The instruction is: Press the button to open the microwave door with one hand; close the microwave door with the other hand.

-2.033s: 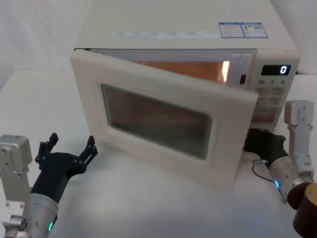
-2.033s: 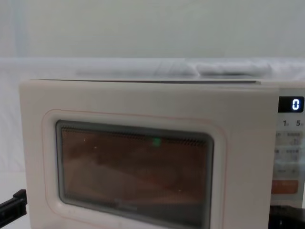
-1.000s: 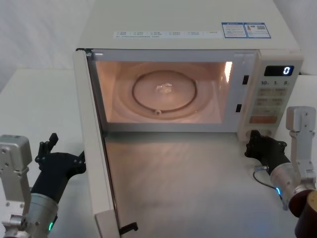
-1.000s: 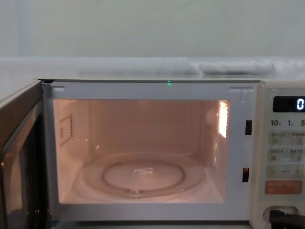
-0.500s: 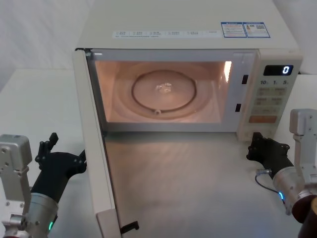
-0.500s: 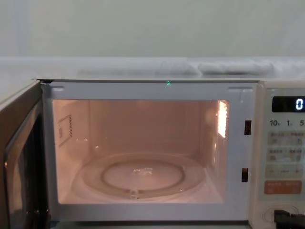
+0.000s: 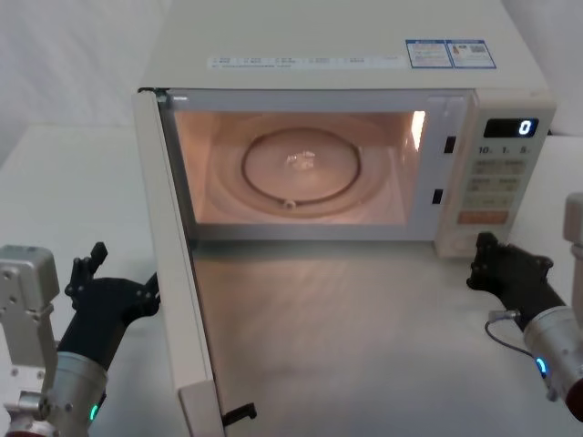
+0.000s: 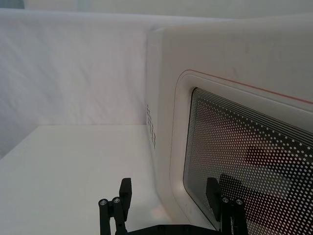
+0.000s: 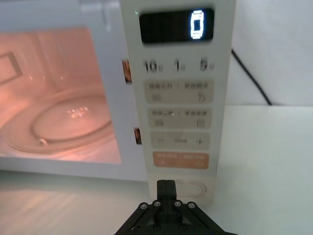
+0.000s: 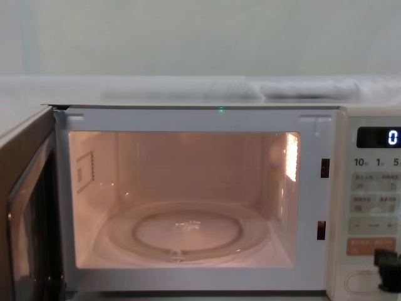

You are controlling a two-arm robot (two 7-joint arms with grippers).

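Cream plastic covers the microwave's control panel [image 9: 178,98], whose dark display [image 9: 177,25] reads "0" above the time keys "10", "1" and "5"; the smaller key lettering is too blurred to read. Below the orange key [image 9: 180,160] sits the button [image 9: 190,189], at the panel's bottom right. The right pincer [image 9: 166,188] hangs just near of it, fingers together, seemingly not touching. The microwave door [image 7: 175,273] stands swung wide at the left, edge-on, between the lit cavity [image 7: 296,168] and the left pincer [image 7: 118,273], whose fingers spread wide beside the door's outer face above the white bench [image 7: 346,337].
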